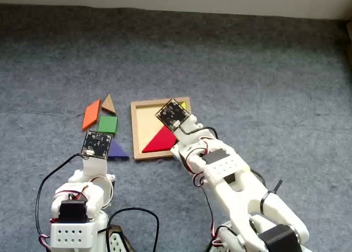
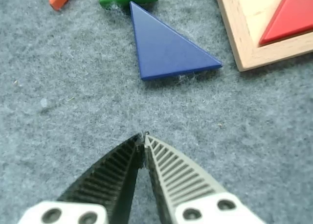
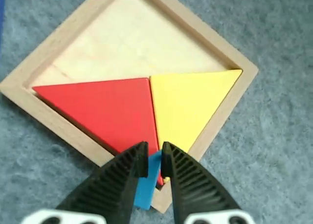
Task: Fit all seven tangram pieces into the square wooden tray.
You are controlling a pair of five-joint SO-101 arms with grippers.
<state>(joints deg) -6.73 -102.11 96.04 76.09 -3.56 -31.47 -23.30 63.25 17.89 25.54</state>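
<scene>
Right pincer (image 3: 154, 149) pinches light-blue piece (image 3: 148, 182) over tray (image 3: 58, 42), beside red triangle (image 3: 107, 109), yellow triangle (image 3: 188, 106).

White arms (image 1: 242, 186) carry black servos (image 1: 72, 211) and cables (image 1: 137, 212); the right pincer (image 3: 154, 155) is ribbed black.

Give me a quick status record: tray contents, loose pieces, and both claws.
tray: square wooden tray on grey carpet
in tray: red triangle and yellow triangle, edge to edge
right claw: shut on light blue piece, at the tray corner where red and yellow meet
left claw: shut, empty, over carpet near dark blue triangle
loose on carpet: dark blue triangle, green square, orange parallelogram, tan triangle
</scene>
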